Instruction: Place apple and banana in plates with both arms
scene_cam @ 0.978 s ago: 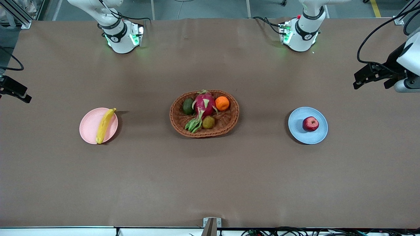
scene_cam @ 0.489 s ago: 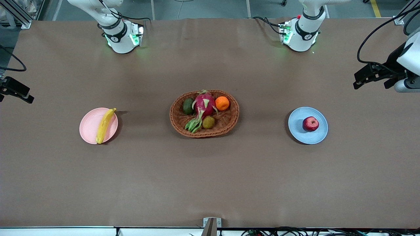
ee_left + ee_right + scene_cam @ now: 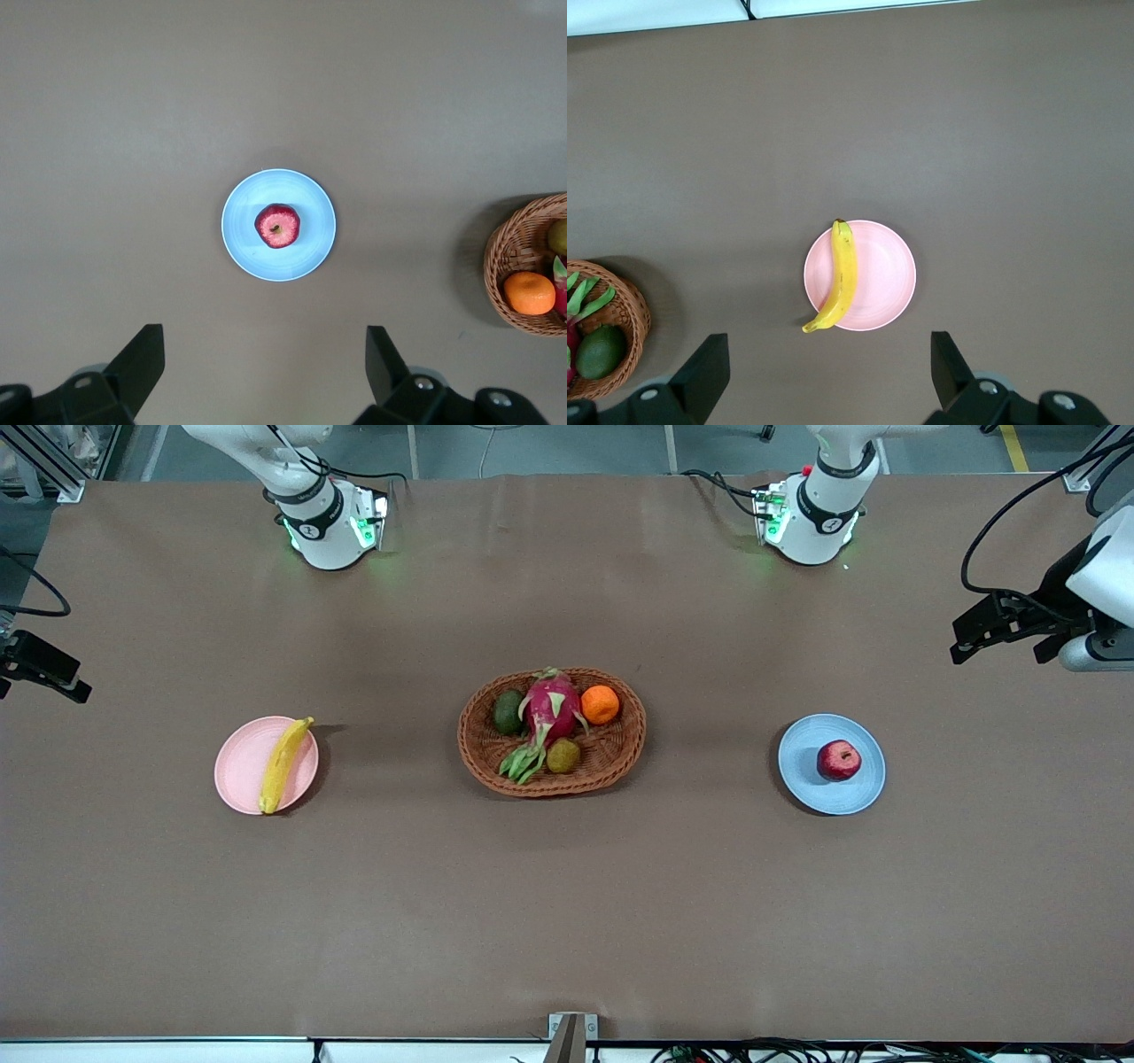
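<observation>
A: Both grippers are seen raised and empty. With its fingers spread wide, the left gripper (image 3: pixel 266 372) is held high over the left arm's end of the table, and the right gripper (image 3: pixel 830 376), likewise spread, is held over the right arm's end.

B: Where are the fruits found?

A: On the blue plate (image 3: pixel 802 779), toward the left arm's end, the apple (image 3: pixel 838 760) is seen resting near the middle. On the pink plate (image 3: pixel 235 766), toward the right arm's end, the banana (image 3: pixel 282 763) is laid, with both tips reaching to or just past the rim.

B: Which step is judged to be in hand?

A: Placing appears done; both fruits are released and both arms are pulled well clear. Little more seems called for than the arms being parked. If anything were corrected, the banana could be centred, though that is only a judgement.

B: And the count?

A: Two arms, two grippers and two plates are counted, with one apple and one banana. One wicker basket (image 3: pixel 611 766) is set between the plates, holding one dragon fruit (image 3: pixel 551 704), one orange (image 3: pixel 601 704), one dark green avocado (image 3: pixel 508 711) and one small brownish-green fruit (image 3: pixel 563 755), which cannot be named with certainty
</observation>
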`<state>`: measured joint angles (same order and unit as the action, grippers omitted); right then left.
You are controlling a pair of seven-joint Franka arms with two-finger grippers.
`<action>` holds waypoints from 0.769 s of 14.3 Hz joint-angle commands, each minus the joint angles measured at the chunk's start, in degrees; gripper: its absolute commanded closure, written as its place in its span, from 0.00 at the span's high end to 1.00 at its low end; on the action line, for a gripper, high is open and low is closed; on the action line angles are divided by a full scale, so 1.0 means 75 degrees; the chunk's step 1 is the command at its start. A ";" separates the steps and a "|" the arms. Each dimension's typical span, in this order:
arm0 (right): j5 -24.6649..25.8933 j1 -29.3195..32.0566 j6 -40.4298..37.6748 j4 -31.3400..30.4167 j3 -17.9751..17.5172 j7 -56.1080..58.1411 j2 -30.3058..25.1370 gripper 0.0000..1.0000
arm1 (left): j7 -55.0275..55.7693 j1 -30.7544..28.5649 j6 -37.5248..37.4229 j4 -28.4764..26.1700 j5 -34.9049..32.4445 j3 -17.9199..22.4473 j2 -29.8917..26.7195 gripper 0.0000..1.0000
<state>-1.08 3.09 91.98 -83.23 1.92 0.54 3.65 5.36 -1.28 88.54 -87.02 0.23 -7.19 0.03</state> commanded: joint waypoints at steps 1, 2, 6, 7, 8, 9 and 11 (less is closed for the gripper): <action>0.0121 0.0045 0.0028 -0.0281 -0.0080 -0.0107 -0.0252 1.00 | -0.0011 -0.0017 -0.0016 -0.0105 -0.0043 -0.0002 -0.0191 1.00; 0.0121 0.0056 0.0028 -0.0281 -0.0069 -0.0107 -0.0252 1.00 | -0.0023 -0.0028 -0.0016 -0.0105 -0.0043 0.0009 -0.0202 1.00; 0.0121 0.0045 0.0040 -0.0281 -0.0080 -0.0107 -0.0240 1.00 | -0.0034 -0.0029 -0.0098 -0.0082 -0.0195 0.0009 -0.0203 1.00; 0.0121 0.0045 0.0029 -0.0270 -0.0081 -0.0107 -0.0240 1.00 | -0.0046 -0.0029 -0.0098 -0.0070 -0.0207 0.0009 -0.0191 1.00; 0.0121 0.0033 0.0028 -0.0281 -0.0069 -0.0107 -0.0240 1.00 | -0.0035 -0.0029 -0.0087 -0.0070 -0.0207 0.0009 -0.0191 1.00; 0.0121 0.0021 0.0028 -0.0281 -0.0080 -0.0119 -0.0240 1.00 | -0.0023 -0.0029 -0.0087 -0.0058 -0.0207 0.0009 -0.0168 1.00; 0.0121 0.0021 0.0028 -0.0281 -0.0081 -0.0131 -0.0240 1.00 | -0.0023 -0.0029 -0.0087 -0.0023 -0.0207 0.0009 -0.0133 1.00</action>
<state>-1.08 3.09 91.96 -83.33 1.84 0.54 3.65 5.36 -1.44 88.40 -87.02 -0.46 -7.10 -0.13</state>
